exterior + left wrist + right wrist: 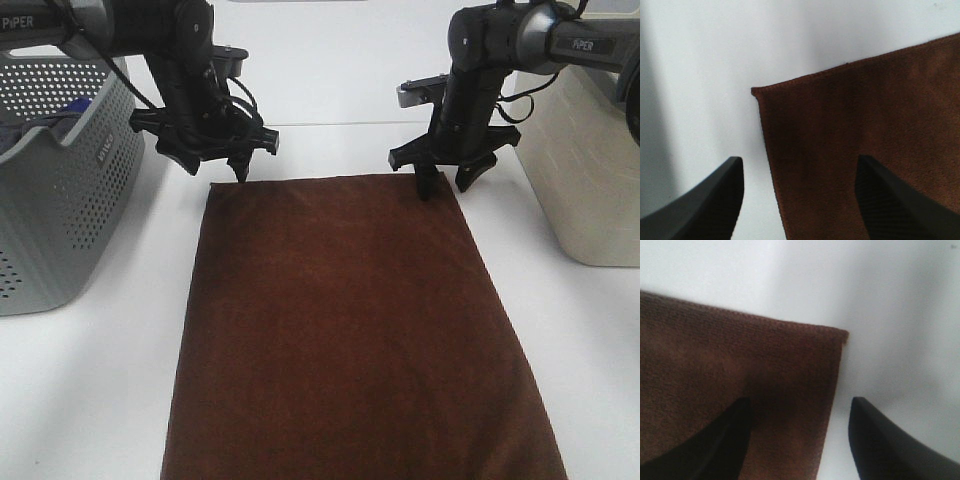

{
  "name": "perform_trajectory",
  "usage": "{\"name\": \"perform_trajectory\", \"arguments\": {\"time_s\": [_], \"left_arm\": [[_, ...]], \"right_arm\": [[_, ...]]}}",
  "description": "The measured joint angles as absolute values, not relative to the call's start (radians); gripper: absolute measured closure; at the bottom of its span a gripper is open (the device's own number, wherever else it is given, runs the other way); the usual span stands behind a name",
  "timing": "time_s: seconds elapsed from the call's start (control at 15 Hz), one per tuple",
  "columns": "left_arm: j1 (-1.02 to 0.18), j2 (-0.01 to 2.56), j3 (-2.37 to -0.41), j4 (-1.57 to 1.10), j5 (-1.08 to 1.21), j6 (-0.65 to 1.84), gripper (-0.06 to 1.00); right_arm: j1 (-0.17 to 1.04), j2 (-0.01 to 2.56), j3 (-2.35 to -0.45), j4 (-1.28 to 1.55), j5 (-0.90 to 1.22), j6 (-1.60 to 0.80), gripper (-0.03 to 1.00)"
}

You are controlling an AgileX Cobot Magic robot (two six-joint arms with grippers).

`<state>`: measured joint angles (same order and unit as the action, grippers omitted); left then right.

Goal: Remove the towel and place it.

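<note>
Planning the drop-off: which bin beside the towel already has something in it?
The grey perforated basket on the left: a blue cloth shows inside. The cream solid-walled bin hides its inside.

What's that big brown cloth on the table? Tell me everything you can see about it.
It is a dark brown towel, rectangular, with a soft terry-like nap and stitched hems. It lies spread flat on the white table, nearly wrinkle-free, its near end cut off by the high view. Each far corner sits between the open fingers of a robot hand, the left hand at one, the right hand at the other; whether they touch the cloth is unclear.
</note>
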<state>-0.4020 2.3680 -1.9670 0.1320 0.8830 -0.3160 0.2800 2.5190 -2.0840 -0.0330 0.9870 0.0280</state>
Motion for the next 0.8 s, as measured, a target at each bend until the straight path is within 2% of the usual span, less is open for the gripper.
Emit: {"name": "perform_trajectory", "arguments": {"time_s": [0.13,0.2,0.4,0.47,0.8], "left_arm": [[-0.402,2.368,-1.967,0.132,0.883,-0.316,0.32],[-0.402,2.368,-1.967,0.132,0.883,-0.316,0.32],[-0.402,2.368,-1.967,0.132,0.883,-0.316,0.32],[-0.402,2.368,-1.967,0.134,0.885,-0.316,0.32],[-0.376,2.408,-1.967,0.154,0.89,-0.366,0.32]], "right_arm": [[0.28,2.523,-2.086,-0.029,0.987,0.028,0.47],[0.28,2.523,-2.086,-0.024,0.986,0.028,0.55],[0.281,2.524,-2.086,-0.006,0.986,0.027,0.92],[0.281,2.524,-2.086,-0.006,0.986,0.025,0.96],[0.28,2.505,-2.086,-0.008,1.012,0.008,0.97]]}}
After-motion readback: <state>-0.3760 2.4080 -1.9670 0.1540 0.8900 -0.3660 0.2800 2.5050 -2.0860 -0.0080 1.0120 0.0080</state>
